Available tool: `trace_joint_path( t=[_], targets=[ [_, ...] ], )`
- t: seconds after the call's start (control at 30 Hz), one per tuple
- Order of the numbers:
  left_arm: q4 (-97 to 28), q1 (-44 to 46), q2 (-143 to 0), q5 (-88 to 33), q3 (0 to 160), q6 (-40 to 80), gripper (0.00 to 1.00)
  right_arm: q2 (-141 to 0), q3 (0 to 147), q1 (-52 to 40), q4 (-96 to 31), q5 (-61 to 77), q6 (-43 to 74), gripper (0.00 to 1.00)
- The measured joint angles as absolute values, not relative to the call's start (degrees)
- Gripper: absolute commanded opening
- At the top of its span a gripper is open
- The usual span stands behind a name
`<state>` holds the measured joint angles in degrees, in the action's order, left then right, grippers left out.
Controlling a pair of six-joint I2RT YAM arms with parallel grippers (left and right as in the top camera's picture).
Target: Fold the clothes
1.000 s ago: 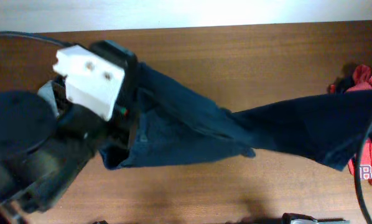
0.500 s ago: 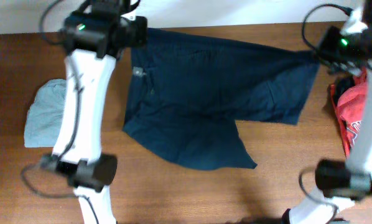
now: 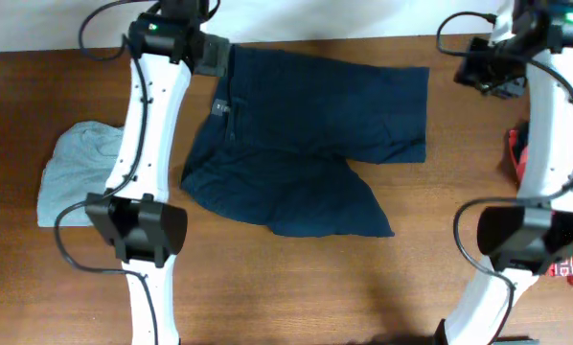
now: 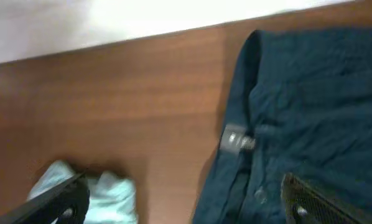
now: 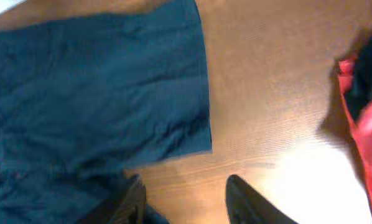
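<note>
Dark navy shorts (image 3: 306, 144) lie spread flat at the table's back middle, waistband with a metal button (image 4: 237, 141) to the left, one leg toward the right (image 5: 105, 87). My left gripper (image 3: 215, 56) hovers over the waistband's upper left corner, jaws wide open and empty (image 4: 186, 208). Beyond the shorts' right leg hem, my right gripper (image 3: 488, 72) stands open above bare wood, holding nothing (image 5: 186, 202). A folded pale grey-green garment (image 3: 76, 172) rests at the left.
Red clothing (image 3: 536, 163) with dark fabric lies at the right edge, also in the right wrist view (image 5: 363, 112). The pale garment (image 4: 105, 196) shows under the left fingers. The table's back edge (image 3: 363, 40) meets a white wall just behind the shorts.
Both arms carried the shorts back and laid them flat. Both grippers, shut on the fabric before, have let go and now stand open.
</note>
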<state>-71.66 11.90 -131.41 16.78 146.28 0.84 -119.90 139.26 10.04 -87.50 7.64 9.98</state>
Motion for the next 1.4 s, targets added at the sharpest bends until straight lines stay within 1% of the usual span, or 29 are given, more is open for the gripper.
trace_joint_path(
  t=[0.07,0.17,0.2,0.33,0.37,0.4,0.43,0.47,0.5,0.63,0.7,0.77,0.83,0.9,0.97,1.03,1.17,1.27,1.4],
  targets=[
    [-74.8,11.8,-129.1,17.4,146.3,0.7,0.95,-116.4,139.3,10.0,-90.6,7.6,9.2,0.50],
    [-79.6,11.7,-125.1,17.6,146.3,0.4,0.95,-111.5,139.3,10.0,-94.7,7.6,8.8,0.50],
    [-81.1,11.8,-121.2,17.7,146.5,0.4,0.95,-108.6,139.3,10.0,-95.9,7.4,8.7,0.50],
    [-84.5,11.8,-110.1,17.3,147.0,0.2,0.94,-103.0,139.3,10.0,-97.0,7.4,8.5,0.64],
    [-86.0,11.8,-107.7,16.8,147.1,0.2,0.92,-101.1,139.3,10.0,-96.9,7.4,8.7,0.71],
    [-87.6,11.8,-105.8,16.3,147.1,0.2,0.89,-99.2,139.3,10.0,-97.0,7.4,8.9,0.73],
    [-89.8,11.8,-103.1,16.0,147.3,0.1,0.89,-97.1,139.3,10.0,-97.0,7.4,9.0,0.75],
    [-91.9,11.8,-100.1,15.5,147.8,0.0,0.80,-94.0,139.3,10.0,-97.0,7.4,9.1,0.75],
    [-93.0,11.8,-98.4,14.9,148.2,0.0,0.76,-90.4,139.3,9.7,-97.0,7.4,9.3,0.75],
    [-96.4,11.7,-96.3,10.4,147.4,-0.2,0.75,-81.6,139.1,6.6,-97.0,7.4,10.5,0.76],
    [-95.6,11.7,-96.9,8.9,142.6,-0.2,0.75,-77.6,136.9,4.9,-96.9,7.3,11.0,0.77],
    [-92.8,11.7,-98.3,7.9,135.8,-0.2,0.76,-74.7,131.8,3.9,-96.7,6.5,12.0,0.80],
    [-87.3,11.7,-98.9,7.4,126.0,-0.2,0.76,-73.0,123.0,3.5,-96.7,5.8,12.9,0.82],
    [-82.1,11.7,-99.7,7.0,117.5,-0.2,0.76,-73.8,113.3,3.5,-96.1,5.7,13.5,0.85],
    [-74.1,11.7,-100.3,6.4,106.8,-0.2,0.76,-76.0,102.4,3.4,-93.4,7.0,13.6,0.85],
    [-67.4,11.7,-100.5,6.1,98.8,-0.6,0.75,-78.6,91.1,3.3,-88.1,9.6,13.3,0.85],
    [-57.4,11.7,-100.9,5.1,85.6,-2.2,0.72,-83.7,73.2,3.3,-77.4,13.2,11.4,0.85],
    [-52.6,11.7,-102.1,4.6,79.5,-2.9,0.72,-86.5,64.7,3.2,-67.9,15.1,7.4,0.85],
    [-50.3,11.7,-104.6,4.4,78.0,-3.1,0.72,-88.3,58.9,1.8,-57.2,17.0,2.8,0.87]
  ],
)
